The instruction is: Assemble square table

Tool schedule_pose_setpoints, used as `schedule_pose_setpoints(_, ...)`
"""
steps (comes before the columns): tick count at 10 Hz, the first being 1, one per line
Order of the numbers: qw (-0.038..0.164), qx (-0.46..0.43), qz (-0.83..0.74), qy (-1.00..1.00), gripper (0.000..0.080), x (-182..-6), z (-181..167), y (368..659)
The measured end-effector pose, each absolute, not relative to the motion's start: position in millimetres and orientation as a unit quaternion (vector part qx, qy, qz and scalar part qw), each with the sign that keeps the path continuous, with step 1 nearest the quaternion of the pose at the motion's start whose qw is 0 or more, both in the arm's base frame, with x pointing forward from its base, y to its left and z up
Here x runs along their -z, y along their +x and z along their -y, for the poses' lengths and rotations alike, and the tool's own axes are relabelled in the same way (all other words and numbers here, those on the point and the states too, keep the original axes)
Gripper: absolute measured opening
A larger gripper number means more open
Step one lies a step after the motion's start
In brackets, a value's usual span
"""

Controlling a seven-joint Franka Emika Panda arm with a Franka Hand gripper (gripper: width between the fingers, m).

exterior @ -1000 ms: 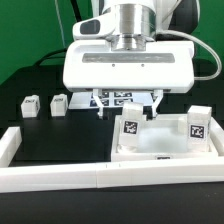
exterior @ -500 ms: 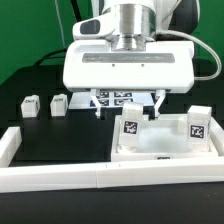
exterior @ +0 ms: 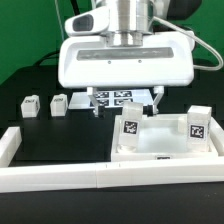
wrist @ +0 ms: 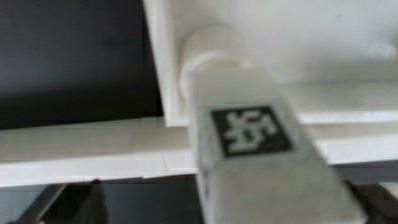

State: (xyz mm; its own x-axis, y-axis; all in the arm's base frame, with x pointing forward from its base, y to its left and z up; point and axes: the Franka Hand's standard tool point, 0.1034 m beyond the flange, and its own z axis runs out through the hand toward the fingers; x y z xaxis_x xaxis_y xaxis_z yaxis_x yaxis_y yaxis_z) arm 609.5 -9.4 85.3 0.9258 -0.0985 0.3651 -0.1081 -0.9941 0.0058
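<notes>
The white square tabletop [exterior: 166, 147] lies at the front on the exterior view's right, against the border wall. Two tagged white legs stand upright in its corners, one nearer the middle [exterior: 130, 128] and one at the right [exterior: 197, 123]. Two more legs [exterior: 30, 104] [exterior: 58, 102] lie on the black table at the left. My gripper [exterior: 126, 101] is open and empty, its fingers spread wide just above the nearer upright leg. In the wrist view that leg [wrist: 249, 130] rises from the tabletop [wrist: 302, 50] between my gripper [wrist: 217, 212], untouched.
Long white bars form the border wall along the front [exterior: 90, 178] and the left side [exterior: 8, 146]. The marker board [exterior: 121, 97] lies flat behind the gripper's fingers. A green backdrop stands behind the table.
My gripper has stayed at the same height above the upright leg. The legs and the tabletop have not moved.
</notes>
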Motion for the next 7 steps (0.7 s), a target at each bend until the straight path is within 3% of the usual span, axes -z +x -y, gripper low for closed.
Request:
schedule_pose_setpoints(3,-0.008,-0.074,0.059,0.995,0.0649,-84.7,8.7,611.8)
schedule_pose_setpoints(7,-0.01,-0.069,0.07,0.995,0.0649,-86.0,10.4,618.3)
